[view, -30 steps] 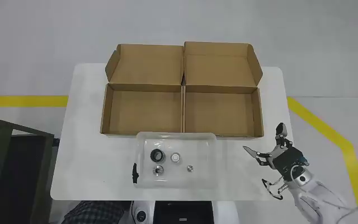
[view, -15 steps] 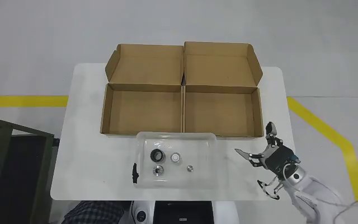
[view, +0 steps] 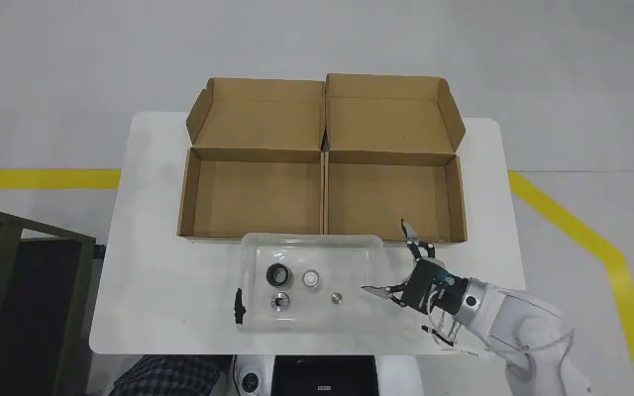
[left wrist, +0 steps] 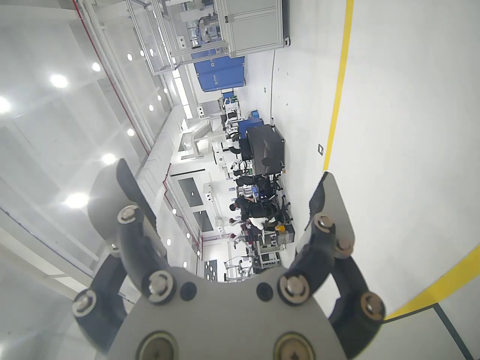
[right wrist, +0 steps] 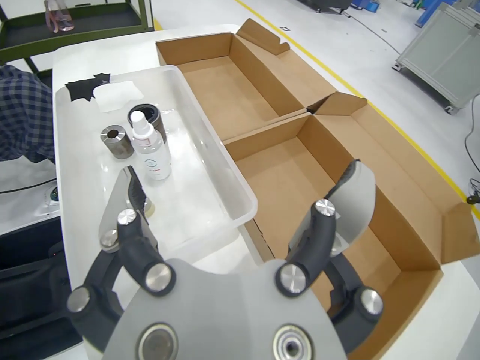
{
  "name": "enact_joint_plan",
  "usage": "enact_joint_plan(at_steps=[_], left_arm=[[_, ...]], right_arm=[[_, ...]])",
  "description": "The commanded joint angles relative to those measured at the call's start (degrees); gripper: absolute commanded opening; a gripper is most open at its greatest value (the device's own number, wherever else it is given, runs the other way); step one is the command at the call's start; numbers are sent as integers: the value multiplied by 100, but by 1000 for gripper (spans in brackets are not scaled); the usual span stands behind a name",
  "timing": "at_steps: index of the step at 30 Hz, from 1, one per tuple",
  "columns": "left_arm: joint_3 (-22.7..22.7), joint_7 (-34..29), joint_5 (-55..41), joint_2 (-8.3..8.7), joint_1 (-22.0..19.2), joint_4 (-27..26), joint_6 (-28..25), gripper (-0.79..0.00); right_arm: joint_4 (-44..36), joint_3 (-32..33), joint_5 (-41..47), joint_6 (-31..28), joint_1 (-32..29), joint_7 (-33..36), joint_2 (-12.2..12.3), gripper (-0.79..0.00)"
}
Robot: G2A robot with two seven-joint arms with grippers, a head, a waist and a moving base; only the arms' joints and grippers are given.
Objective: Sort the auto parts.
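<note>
The right gripper [view: 384, 259], jaws spread wide and holding nothing, has swung in from the 4 o'clock edge of the desk [view: 149, 198] to the 3 o'clock rim of the clear tray [view: 307, 236], so I judge the first pick is only beginning. Its arm enters low from 4 o'clock, one finger aimed at 12, the other at 9. The auto parts [view: 281, 301] stand in the tray, at the gripper's 9 o'clock. None has reached the cardboard boxes [view: 253, 198] at 12 o'clock. The left gripper [left wrist: 225, 174], likewise released, faces the room.

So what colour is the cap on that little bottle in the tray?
White, atop a clear bottle; the cap shows best in the right wrist view.
</note>
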Motion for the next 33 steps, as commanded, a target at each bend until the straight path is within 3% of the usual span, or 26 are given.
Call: enact_joint_plan(at_steps=[1, 18, 33], left_arm=[[0, 0, 0, 0, 0, 0, 0, 0], [0, 0, 0, 0, 0, 0, 0, 0], [0, 0, 0, 0, 0, 0, 0, 0]], right_arm=[[3, -237, -14, -42, 158, 262, -1, 0], [359, -1918, -183, 211, 1135, 1652, -80, 0], [853, -2723, -290, 486, 1578, 1939, -147, 0]])
